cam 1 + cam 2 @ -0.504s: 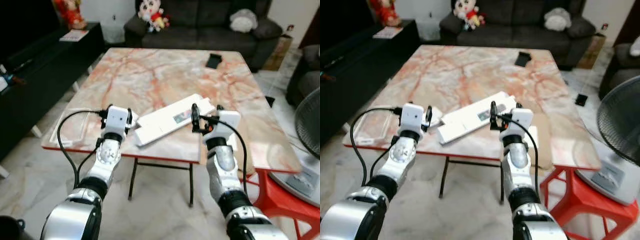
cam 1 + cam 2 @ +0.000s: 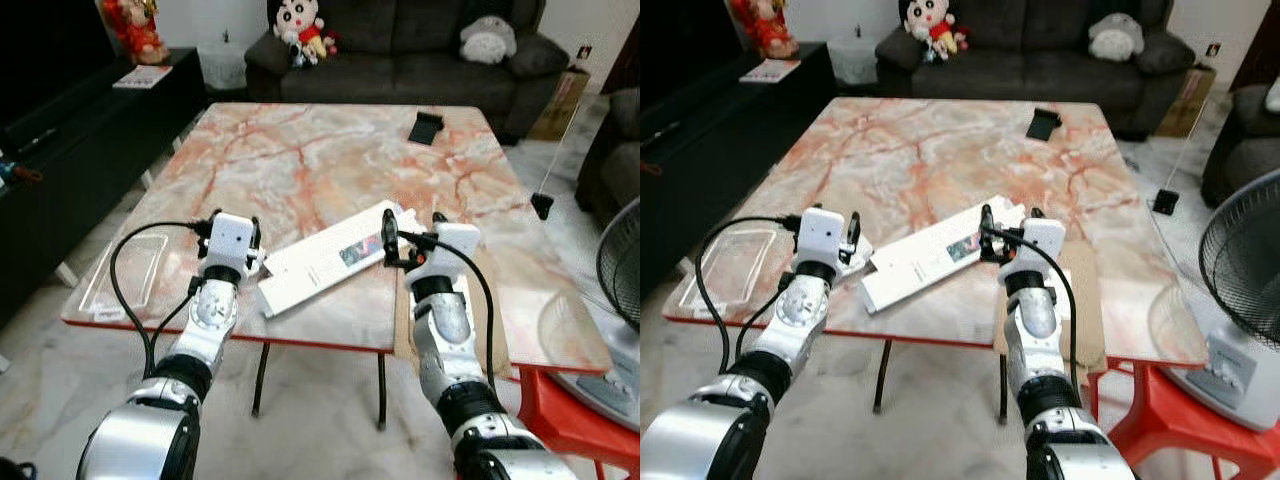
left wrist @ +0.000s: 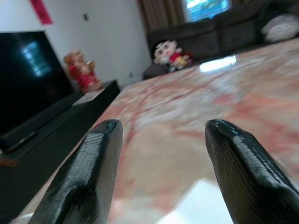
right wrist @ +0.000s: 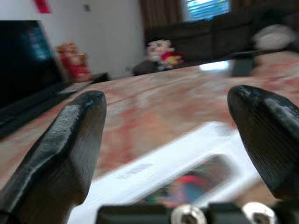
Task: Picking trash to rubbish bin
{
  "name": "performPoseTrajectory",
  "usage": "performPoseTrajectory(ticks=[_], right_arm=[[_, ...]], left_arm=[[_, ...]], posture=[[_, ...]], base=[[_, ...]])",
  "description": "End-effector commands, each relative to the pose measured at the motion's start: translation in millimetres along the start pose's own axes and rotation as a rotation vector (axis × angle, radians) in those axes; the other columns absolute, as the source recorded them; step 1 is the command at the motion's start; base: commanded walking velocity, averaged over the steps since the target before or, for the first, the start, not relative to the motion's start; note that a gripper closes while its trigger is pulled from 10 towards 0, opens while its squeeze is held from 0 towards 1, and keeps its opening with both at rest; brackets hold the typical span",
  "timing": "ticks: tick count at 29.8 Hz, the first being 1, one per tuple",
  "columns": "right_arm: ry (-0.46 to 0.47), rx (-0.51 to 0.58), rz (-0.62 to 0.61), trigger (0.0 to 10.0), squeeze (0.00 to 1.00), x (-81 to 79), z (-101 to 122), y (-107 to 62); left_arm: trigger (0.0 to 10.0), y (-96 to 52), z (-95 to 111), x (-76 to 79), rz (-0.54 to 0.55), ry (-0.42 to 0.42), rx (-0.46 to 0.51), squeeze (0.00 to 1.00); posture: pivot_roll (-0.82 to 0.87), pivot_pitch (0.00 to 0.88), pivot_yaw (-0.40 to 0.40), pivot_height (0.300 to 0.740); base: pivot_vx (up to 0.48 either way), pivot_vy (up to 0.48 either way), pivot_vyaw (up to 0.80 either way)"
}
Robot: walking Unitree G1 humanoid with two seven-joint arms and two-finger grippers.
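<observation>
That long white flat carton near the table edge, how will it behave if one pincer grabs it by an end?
The white carton looks long, thin and flattened, so it is probably light and may sag or bend when lifted by one end. It lies flat on the smooth marble table, so a push would likely slide it, not roll it. The open right pincer sits at its end.

left end effector spread, right end effector spread
</observation>
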State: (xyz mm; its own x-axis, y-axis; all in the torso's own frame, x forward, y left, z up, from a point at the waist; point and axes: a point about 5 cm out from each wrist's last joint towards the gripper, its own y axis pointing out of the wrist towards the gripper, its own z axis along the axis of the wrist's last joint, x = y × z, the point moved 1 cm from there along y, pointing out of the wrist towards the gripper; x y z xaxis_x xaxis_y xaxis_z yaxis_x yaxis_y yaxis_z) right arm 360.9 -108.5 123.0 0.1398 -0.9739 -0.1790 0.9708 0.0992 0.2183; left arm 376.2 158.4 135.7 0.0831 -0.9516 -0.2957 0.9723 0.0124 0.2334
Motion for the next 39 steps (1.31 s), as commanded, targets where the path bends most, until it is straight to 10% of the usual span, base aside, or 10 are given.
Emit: performPoseTrajectory(ticks=[1, 6, 7, 8, 9, 22, 23, 31, 39], right_arm=[[-0.005, -0.002, 0.002, 10.0, 0.00, 0.9, 1, 0.6], [-0.002, -0.008, 0.003, 10.0, 0.00, 0.7, -1, -0.6], [-0.001, -0.008, 0.003, 10.0, 0.00, 0.7, -1, -0.7], [-0.001, -0.009, 0.003, 10.0, 0.00, 0.7, -1, -0.8], [-0.001, -0.010, 0.003, 10.0, 0.00, 0.8, -1, -0.9], [0.002, -0.018, 0.006, 10.0, 0.00, 0.6, -4, -3.1], [0.002, -0.019, 0.008, 10.0, 0.00, 0.2, -4, -3.3], [0.006, -0.024, 0.015, 10.0, 0.00, -2.0, -6, -4.5], [0.009, -0.025, 0.009, 10.0, 0.00, -1.0, -8, -8.7]], left_arm=[[10.0, -0.5, -2, -0.7, 0.011, 0.017, -0.017, 0.00], [10.0, -1.8, -14, -13.7, 0.015, 0.097, -0.080, 0.00], [10.0, -1.7, -15, -14.5, 0.002, 0.114, -0.087, 0.62], [10.0, -1.7, -16, -15.1, -0.005, 0.124, -0.092, 0.62], [10.0, -1.7, -17, -16.0, -0.013, 0.139, -0.100, 1.00], [10.0, -6.5, -19, -14.9, -0.190, 0.393, -0.056, 1.00], [10.0, -8.1, -22, -13.3, -0.216, 0.435, -0.061, 0.00], [10.0, -17.1, -42, 2.5, -0.422, 0.753, -0.128, 0.00], [10.0, -9.2, -37, 5.7, -0.409, 0.838, -0.135, 0.00]], posture=[[-0.08, 0.014, 0.013, 0.740], [-0.08, 0.017, 0.014, 0.740], [-0.08, 0.017, 0.014, 0.740], [-0.08, 0.017, 0.014, 0.740], [-0.08, 0.017, 0.014, 0.740], [-0.07, 0.028, 0.010, 0.740], [-0.07, 0.028, 0.009, 0.740], [-0.08, 0.035, 0.007, 0.740], [-0.08, 0.051, 0.006, 0.740]], base=[[0.000, 0.000, 0.00], [0.000, 0.000, 0.00], [0.000, 0.000, 0.00], [0.000, 0.000, 0.00], [0.000, 0.000, 0.00], [0.000, 0.000, 0.00], [0.000, 0.000, 0.00], [0.000, 0.000, 0.00], [0.000, 0.000, 0.00]])
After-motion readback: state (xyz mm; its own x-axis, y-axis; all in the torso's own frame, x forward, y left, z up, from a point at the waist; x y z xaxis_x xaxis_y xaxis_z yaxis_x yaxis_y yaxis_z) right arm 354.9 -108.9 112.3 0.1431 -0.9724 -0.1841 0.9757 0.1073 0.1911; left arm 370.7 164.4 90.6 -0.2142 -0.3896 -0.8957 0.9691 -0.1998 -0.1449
